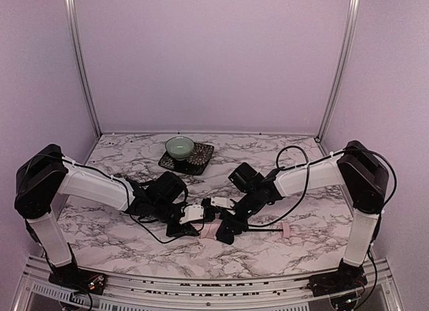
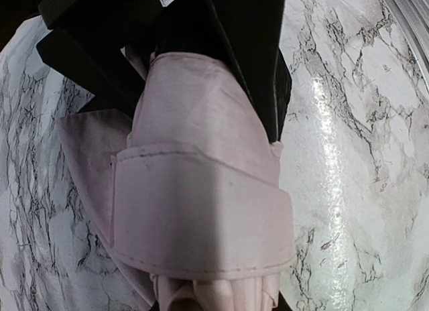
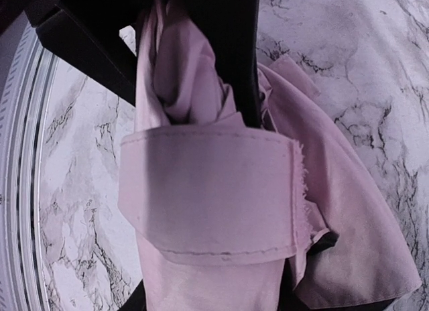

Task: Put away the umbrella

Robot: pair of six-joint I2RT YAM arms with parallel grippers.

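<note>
- The compact pale pink fabric umbrella [image 1: 209, 229] lies collapsed on the white marble-patterned table [image 1: 301, 190], near its front edge and between the two arms.
- The left gripper [image 1: 199, 223] comes at it from the left. In the left wrist view its black jaws stand either side of the gathered fabric [image 2: 201, 190] and appear clamped on the umbrella, probably to stop the bundle from unrolling.
- The right gripper [image 1: 222, 226] meets it from the other side. Its jaws pinch the loose pink folds [image 3: 174, 83], which likely keeps the canopy bunched tight.
- A stitched pink closure band [image 2: 201, 217] wraps around the bundle in both wrist views [image 3: 208, 197]. Whether it is fastened I cannot tell.
- Some cloth spreads loose on the table, so I judge the tidying unfinished.
- A pale green bowl [image 1: 179, 147] on a dark patterned mat [image 1: 202, 158] sits well apart, farther back.
</note>
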